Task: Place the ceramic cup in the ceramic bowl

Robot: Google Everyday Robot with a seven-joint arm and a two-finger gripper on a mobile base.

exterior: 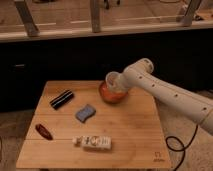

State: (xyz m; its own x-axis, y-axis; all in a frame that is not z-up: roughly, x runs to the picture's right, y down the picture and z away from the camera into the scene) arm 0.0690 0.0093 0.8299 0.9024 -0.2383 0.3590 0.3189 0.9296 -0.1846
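The orange-red ceramic bowl (111,96) stands on the wooden table (130,135) near its far edge. The off-white ceramic cup (112,79) is held tilted just above the bowl's far right rim. My gripper (120,83) is at the end of the white arm that reaches in from the right, and it is pinching the cup's wall, directly over the bowl. The arm's wrist hides the bowl's right side.
On the table lie a black cylinder (61,99) at the left, a blue-grey sponge (85,112) in the middle, a dark red object (43,131) at the front left and a white bottle (92,142) near the front. A black cable (177,145) hangs at the right.
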